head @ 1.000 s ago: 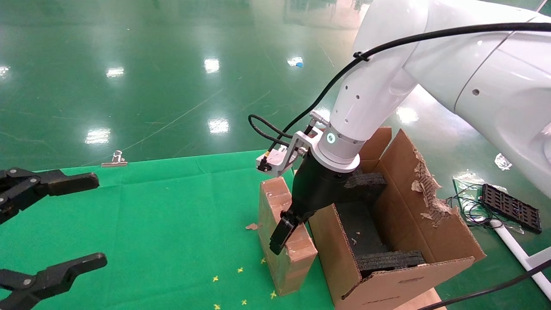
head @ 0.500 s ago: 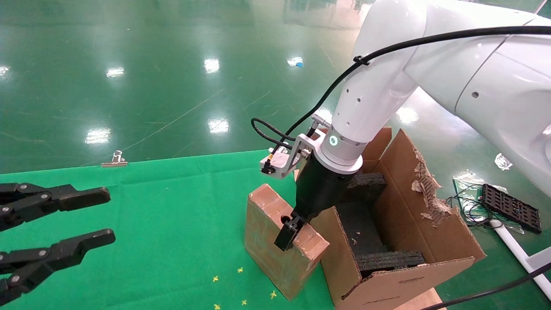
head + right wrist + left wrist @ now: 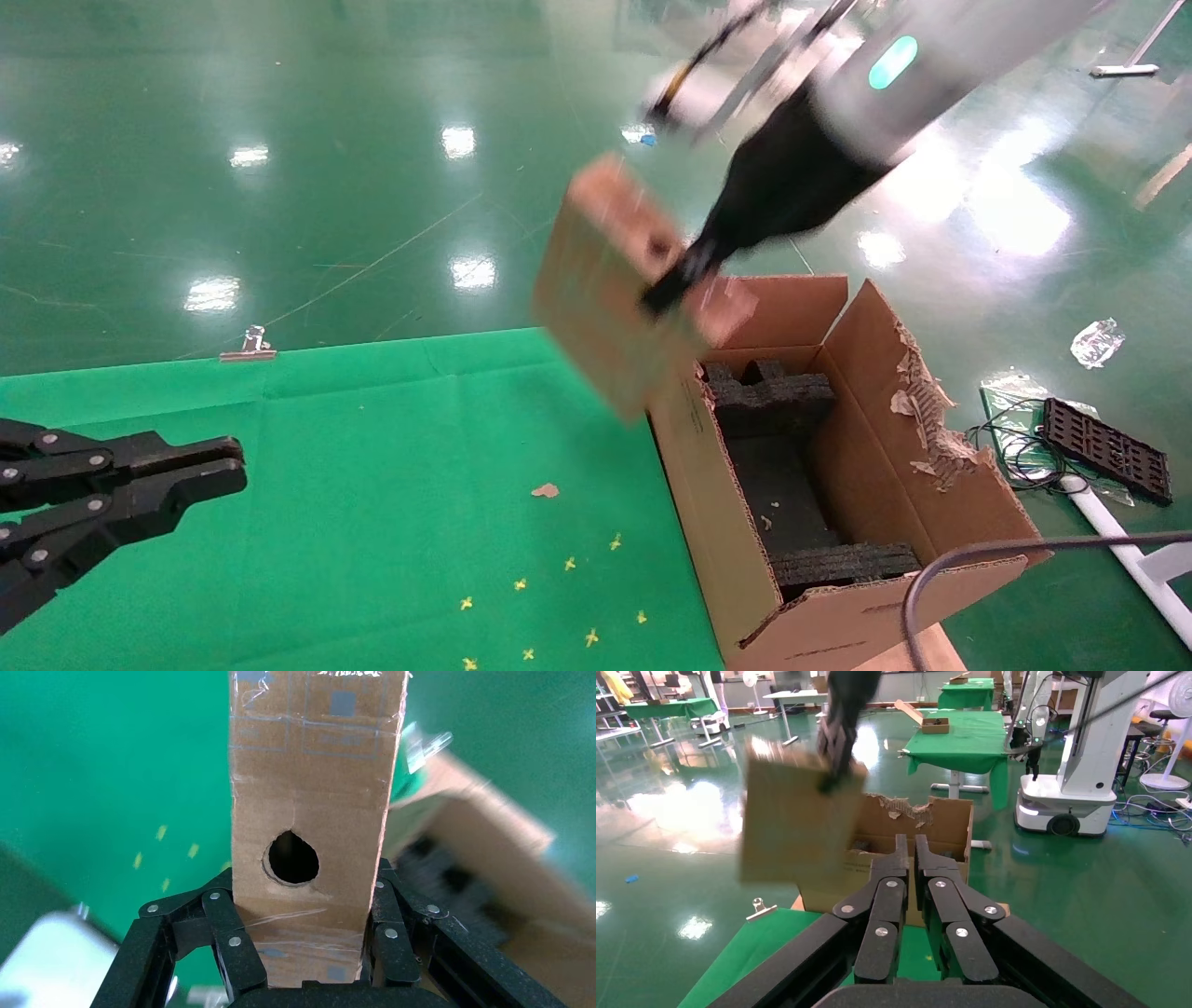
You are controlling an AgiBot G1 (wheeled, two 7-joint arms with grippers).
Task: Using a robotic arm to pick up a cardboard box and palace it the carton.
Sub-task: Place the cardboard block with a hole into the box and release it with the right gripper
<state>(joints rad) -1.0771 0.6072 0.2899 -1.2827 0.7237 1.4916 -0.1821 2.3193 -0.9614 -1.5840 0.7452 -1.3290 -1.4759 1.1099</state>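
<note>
Right gripper (image 3: pixel 306 952) on the white robotic arm with the teal ring (image 3: pixel 889 61) is clamped on the small flat brown cardboard box with one round hole in its face (image 3: pixel 610 280). One black finger (image 3: pixel 228 945) sits on each broad side, just below the hole. The box hangs tilted in the air, above the far-left corner of the large brown corrugated carton with torn upright flaps (image 3: pixel 894 447), clear of the green cloth-covered table (image 3: pixel 372 485).

Handling, my read:
- Light. A side pinch alone is carrying it.
- Stiff enough; the walls show no buckling at the pads in the right wrist view.
- The glossy tape skin looks slippery, so it could pivot or slide between the pads on a fast swing.
- The grip is near mid-length, so no long free end acts as a lever. Holding closer to one end would be less steady.
- The black foam inserts (image 3: pixel 778 401) inside the carton leave a narrow slot. The box probably needs to go in edge-first and squared up.

Left gripper (image 3: pixel 200 471) is parked over the table, well left of the carton, fingers closed together and empty.
</note>
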